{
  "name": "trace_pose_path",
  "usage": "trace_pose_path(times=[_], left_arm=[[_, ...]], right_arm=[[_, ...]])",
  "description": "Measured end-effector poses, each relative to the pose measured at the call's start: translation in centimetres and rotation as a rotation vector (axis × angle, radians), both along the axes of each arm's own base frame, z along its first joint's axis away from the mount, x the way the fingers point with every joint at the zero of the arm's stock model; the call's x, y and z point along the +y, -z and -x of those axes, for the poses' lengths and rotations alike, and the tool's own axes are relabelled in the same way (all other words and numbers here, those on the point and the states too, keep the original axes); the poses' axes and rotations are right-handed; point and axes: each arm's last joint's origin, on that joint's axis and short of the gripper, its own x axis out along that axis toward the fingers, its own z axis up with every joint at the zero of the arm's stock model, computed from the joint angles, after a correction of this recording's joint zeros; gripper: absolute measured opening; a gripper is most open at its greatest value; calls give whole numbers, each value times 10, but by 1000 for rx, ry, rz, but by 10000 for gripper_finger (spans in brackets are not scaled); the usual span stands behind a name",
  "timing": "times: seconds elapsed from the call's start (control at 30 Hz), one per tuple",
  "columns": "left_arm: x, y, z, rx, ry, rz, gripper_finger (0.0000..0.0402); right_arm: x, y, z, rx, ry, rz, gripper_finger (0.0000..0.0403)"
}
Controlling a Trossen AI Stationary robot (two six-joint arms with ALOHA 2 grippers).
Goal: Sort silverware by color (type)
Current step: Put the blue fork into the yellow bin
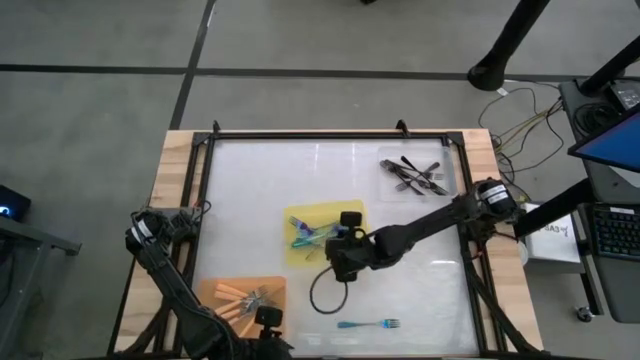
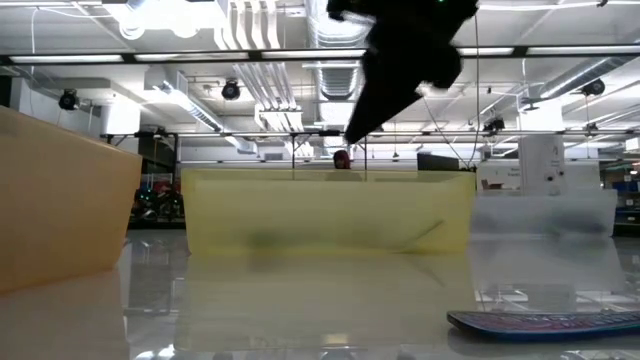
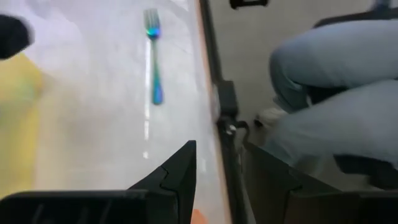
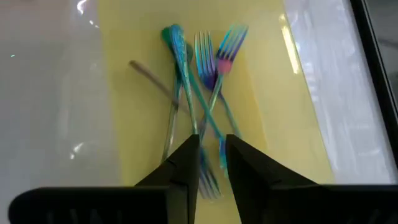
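Several iridescent blue-teal forks (image 4: 199, 74) lie crossed in the yellow bin (image 1: 322, 232) at mid-table. My right gripper (image 4: 212, 149) hovers above them with a narrow gap between its fingers; it shows high above the bin in the low view (image 2: 400, 60). One blue-teal fork (image 1: 368, 324) lies alone flat on the table near the near edge, also in the left wrist view (image 3: 153, 59). Orange-handled forks (image 1: 245, 297) lie in the orange bin (image 1: 215, 290). Dark forks (image 1: 415, 177) lie piled at the far right. My left gripper (image 3: 217, 162) waits open at the near edge beside the orange bin.
A black frame rail (image 1: 330, 134) borders the white table. A black cable loop (image 1: 325, 290) hangs under the right arm, between the yellow bin and the lone fork. A person's legs (image 3: 329, 81) show just beyond the table's near edge. Bare table lies far left.
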Motion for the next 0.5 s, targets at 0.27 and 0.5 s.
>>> trace_pose_path(times=[0.27, 0.5], left_arm=[[4, 13, -7, -76, -9, -157, 105], [13, 37, -43, -72, -25, -165, 105]], right_arm=[[47, -31, 49, 31, -15, -72, 70], [104, -48, 94, -53, -84, -177, 70]])
